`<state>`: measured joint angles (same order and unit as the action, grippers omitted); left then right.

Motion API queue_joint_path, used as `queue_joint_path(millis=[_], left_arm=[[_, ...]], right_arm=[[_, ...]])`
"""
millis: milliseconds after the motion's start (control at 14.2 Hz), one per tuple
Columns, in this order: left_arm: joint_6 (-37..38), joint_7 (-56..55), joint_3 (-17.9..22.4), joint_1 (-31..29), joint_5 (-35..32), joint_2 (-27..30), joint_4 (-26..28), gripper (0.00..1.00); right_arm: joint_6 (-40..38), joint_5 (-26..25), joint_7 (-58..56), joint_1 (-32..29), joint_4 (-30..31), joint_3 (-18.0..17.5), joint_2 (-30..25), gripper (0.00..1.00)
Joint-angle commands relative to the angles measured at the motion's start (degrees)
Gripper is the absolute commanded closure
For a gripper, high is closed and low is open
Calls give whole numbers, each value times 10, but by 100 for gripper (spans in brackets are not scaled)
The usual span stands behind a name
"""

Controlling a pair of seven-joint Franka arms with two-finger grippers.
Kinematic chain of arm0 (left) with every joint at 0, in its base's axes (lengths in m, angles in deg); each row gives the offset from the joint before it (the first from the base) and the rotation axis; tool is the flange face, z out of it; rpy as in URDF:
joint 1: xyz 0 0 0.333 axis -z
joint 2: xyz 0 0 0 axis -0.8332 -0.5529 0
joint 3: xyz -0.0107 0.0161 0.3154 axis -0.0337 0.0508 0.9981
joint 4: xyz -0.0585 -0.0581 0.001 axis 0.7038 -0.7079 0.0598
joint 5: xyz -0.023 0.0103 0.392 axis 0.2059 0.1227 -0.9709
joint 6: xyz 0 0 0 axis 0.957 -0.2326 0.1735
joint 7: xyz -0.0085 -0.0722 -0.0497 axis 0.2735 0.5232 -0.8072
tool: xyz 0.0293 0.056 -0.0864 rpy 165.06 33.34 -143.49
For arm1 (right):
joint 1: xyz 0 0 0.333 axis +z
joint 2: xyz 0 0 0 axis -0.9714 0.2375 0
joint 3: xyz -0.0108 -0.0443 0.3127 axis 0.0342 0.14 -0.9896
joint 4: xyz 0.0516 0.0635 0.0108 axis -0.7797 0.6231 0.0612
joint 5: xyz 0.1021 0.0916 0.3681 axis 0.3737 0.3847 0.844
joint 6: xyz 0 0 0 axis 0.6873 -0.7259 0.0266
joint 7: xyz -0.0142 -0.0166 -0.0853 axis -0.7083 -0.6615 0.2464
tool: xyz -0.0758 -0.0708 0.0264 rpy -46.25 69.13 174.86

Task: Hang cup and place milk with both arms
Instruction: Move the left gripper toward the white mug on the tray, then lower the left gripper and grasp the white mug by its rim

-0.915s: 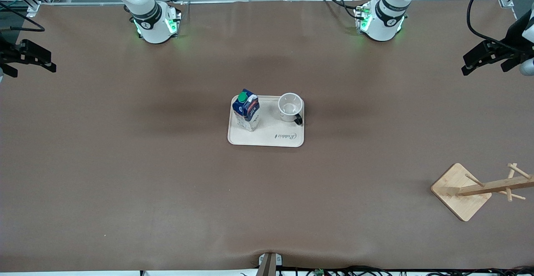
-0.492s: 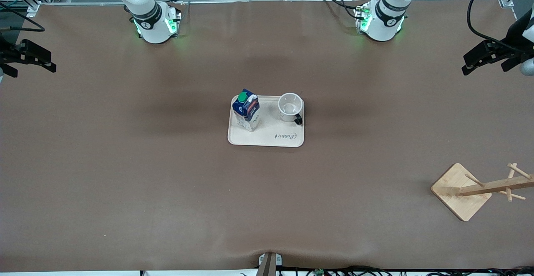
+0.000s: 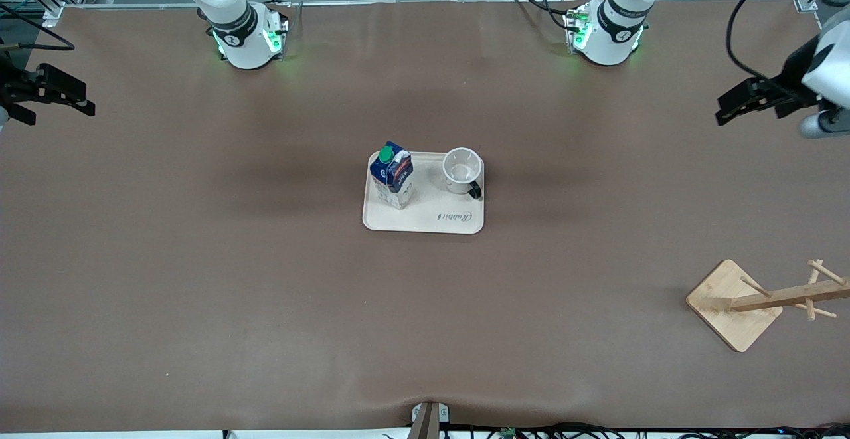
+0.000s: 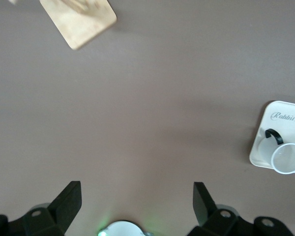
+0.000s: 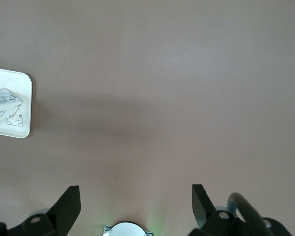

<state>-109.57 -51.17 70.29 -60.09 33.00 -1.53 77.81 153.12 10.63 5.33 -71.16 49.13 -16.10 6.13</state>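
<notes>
The white cup [image 3: 462, 169] with a black handle stands upright on a cream tray [image 3: 425, 221] at the table's middle; it also shows in the left wrist view [image 4: 287, 158]. The dark blue milk [image 3: 392, 173] with a green cap stands on the same tray, toward the right arm's end; its pale lower part shows in the right wrist view [image 5: 5, 108]. My left gripper [image 3: 730, 108] is open and empty, high over the left arm's end of the table. My right gripper [image 3: 80, 100] is open and empty, high over the right arm's end.
A wooden cup rack [image 3: 783, 296] with pegs stands on a square base [image 3: 720, 299] near the front camera at the left arm's end; its base shows in the left wrist view [image 4: 81, 19]. Brown table surface lies all round the tray.
My left gripper has moved a little toward the table's middle. My right gripper has shifted slightly the same way inward. Cup, milk and tray have not moved.
</notes>
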Motion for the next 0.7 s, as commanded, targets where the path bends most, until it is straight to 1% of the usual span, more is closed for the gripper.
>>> queue_joint_path(millis=[0,141,281,422,492,633], left_arm=[[-13,-28,-33,1,10,0,32,0],[-48,-37,-54,0,11,1,69,0],[-90,-92,-81,0,11,1,106,0],[-153,-162,-124,1,11,-2,154,0],[-185,-212,-151,1,11,-13,175,0],[-222,-329,-207,1,10,-57,180,0]], right_arm=[[-5,11,-6,-8,-12,-2,10,0],[-5,11,-7,-8,-12,-2,10,0],[-3,11,-6,-9,-12,-2,13,0],[-5,11,-6,-9,-11,-2,15,0],[-4,11,-6,-9,-11,-2,15,0],[-5,11,-5,-7,-10,-2,16,0]])
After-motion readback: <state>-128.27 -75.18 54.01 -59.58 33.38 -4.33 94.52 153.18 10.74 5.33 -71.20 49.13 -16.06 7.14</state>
